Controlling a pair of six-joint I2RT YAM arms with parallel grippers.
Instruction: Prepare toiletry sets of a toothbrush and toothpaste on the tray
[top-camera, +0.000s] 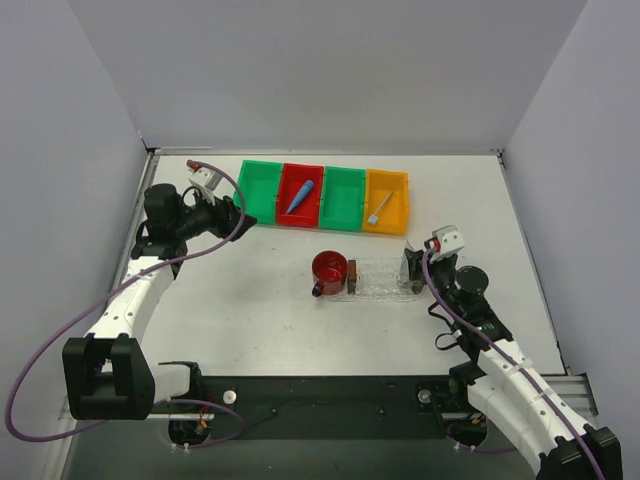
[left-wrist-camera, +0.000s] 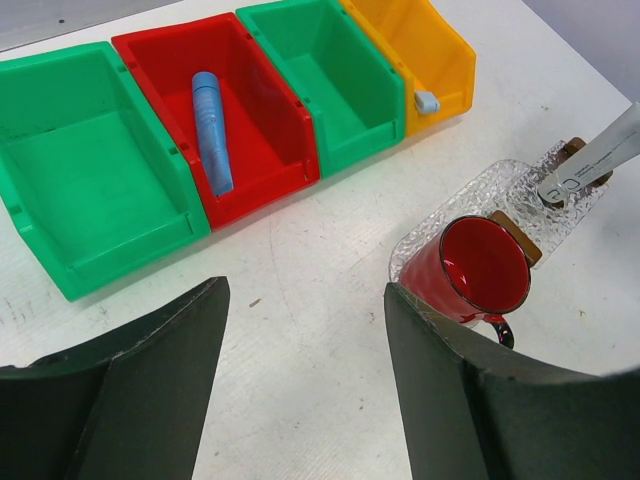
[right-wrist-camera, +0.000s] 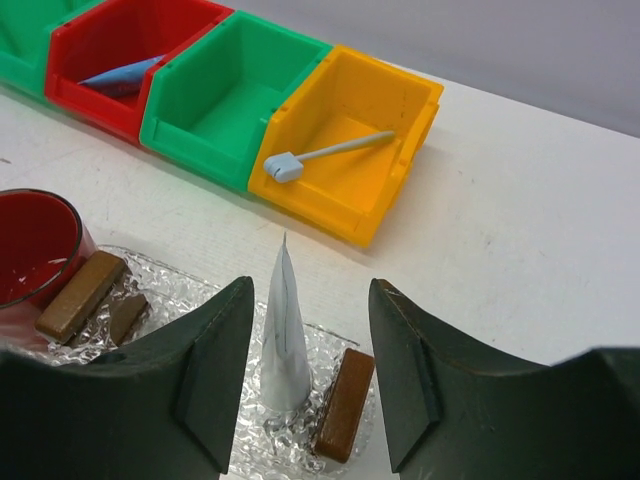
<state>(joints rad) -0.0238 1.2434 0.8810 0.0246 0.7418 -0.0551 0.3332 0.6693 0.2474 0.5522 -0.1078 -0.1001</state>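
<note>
At far left, your left gripper (left-wrist-camera: 305, 295) hangs wide open, empty. Blue toothpaste tube (left-wrist-camera: 211, 130) lies in red bin (left-wrist-camera: 150, 50); toothbrush (right-wrist-camera: 335, 150) in orange bin (right-wrist-camera: 400, 100). On tray (right-wrist-camera: 190, 295), white toothpaste tube (right-wrist-camera: 283, 330) stands cap-down between spread fingers (right-wrist-camera: 215, 370) of your right gripper (right-wrist-camera: 310, 290), ungripped.

The right hand (right-wrist-camera: 310, 290) is matt black. Between its fingers is a white tube (right-wrist-camera: 282, 340) with faint grey marks, on a clear tray (right-wrist-camera: 200, 300) with a bubbly pattern and brown blocks (right-wrist-camera: 345, 403). Left of that hand is a glossy red cup (right-wrist-camera: 30, 250). Ahead of it is a pale grey-blue toothbrush (right-wrist-camera: 335, 150) in an orange bin (right-wrist-camera: 330, 215). The left hand (left-wrist-camera: 305, 290) is black too. Ahead of it is a blue tube (left-wrist-camera: 211, 130) in a red bin (left-wrist-camera: 270, 120), which has a green bin (left-wrist-camera: 90, 170) on either side. The counter (left-wrist-camera: 300, 250) is white.
</note>
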